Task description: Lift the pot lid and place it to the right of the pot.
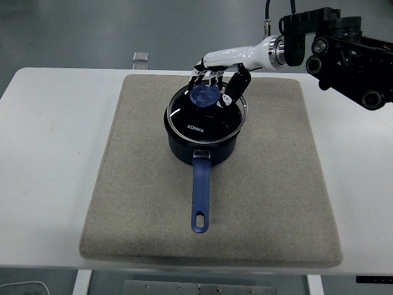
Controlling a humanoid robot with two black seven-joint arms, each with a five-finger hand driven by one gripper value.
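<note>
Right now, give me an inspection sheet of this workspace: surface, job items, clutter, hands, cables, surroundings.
Surface: white table with a beige mat under the work.
Job items: dark pot on the mat, blue handle pointing to the near edge; glass lid tilted, its right side raised off the rim, blue knob on top.
Clutter: nothing seen on the table.
Hands: right hand shut on the knob from above; left hand not in view.
Cables: black cable rising from the right wrist.
Surroundings: grey floor; a small square thing lies on it beyond the far edge.
</note>
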